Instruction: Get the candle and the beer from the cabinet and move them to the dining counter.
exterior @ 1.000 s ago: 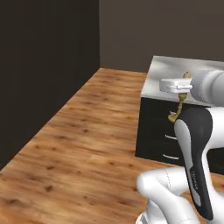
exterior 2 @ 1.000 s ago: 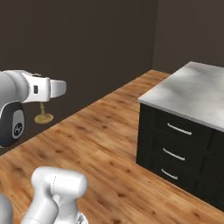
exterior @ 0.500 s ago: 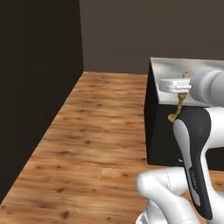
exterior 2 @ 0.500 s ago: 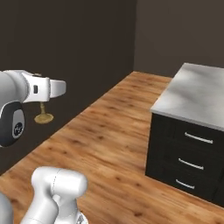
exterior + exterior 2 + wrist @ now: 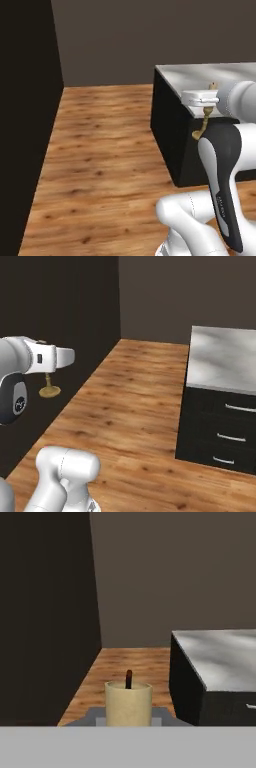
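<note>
In the left base view, the white arm is seen rising at the lower right, with the gripper (image 5: pixel 206 106) held out level above a dark low cabinet (image 5: pixel 172 135) topped in grey marble. The candle (image 5: pixel 202 127) is carried there: its tan-gold stem hangs below the hand and ends in a flared base, and a small tip shows above the hand. A wooden floor (image 5: pixel 105 160) runs back to a plain grey-brown wall, and a tall dark panel (image 5: pixel 25 125) stands along the left edge.

In the right base view, the gripper (image 5: pixel 50 370) is seen at the left, in front of the tall dark panel (image 5: pixel 65 326). The candle's (image 5: pixel 49 387) stem and flared base hang beneath the hand, clear of the floor (image 5: pixel 135 401). At the right stands the low drawer cabinet (image 5: pixel 220 426), with three short silver handles and a marble top.

In the hand view, the cream top of the candle (image 5: pixel 128 703) with its dark wick is seen at the bottom centre, upright. The fingers are hidden, but the candle is evidently clamped between them. The marble-topped cabinet (image 5: pixel 215 672) lies to the right.
</note>
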Available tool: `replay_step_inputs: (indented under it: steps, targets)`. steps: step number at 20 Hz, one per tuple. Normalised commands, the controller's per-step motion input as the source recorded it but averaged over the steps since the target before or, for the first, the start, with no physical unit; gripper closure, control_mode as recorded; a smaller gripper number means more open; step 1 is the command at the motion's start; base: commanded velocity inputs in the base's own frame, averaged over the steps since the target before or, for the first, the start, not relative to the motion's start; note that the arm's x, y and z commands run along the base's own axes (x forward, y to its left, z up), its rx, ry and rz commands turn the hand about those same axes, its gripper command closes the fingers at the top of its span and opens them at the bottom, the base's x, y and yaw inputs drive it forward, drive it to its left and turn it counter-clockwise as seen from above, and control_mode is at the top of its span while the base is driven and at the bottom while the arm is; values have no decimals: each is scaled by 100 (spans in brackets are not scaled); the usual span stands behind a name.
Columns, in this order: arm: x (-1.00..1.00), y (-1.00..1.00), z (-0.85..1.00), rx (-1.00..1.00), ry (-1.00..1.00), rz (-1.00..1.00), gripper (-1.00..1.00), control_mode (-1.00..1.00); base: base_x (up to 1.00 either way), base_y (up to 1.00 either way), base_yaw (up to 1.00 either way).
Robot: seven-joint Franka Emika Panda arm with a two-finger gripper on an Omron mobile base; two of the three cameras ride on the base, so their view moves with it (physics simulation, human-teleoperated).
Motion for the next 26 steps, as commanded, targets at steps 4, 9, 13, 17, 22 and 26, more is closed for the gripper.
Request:
replay_step_inputs:
  steps: [4, 9, 13, 17, 22, 26]
  targets:
    - [0, 0, 0, 0, 0, 0, 100, 100, 79, 100, -42]
    - [0, 0, 0, 0, 0, 0, 100, 100, 99, 94, -27]
    - [0, 0, 0, 0, 0, 0, 100, 100, 100, 46, -5]
    - [0, 0, 0, 0, 0, 0, 100, 100, 100, 30, 0]
    - [0, 0, 0, 0, 0, 0, 100, 100, 100, 32, -1]
    - [0, 0, 0, 0, 0, 0, 100, 100, 100, 75, -1]
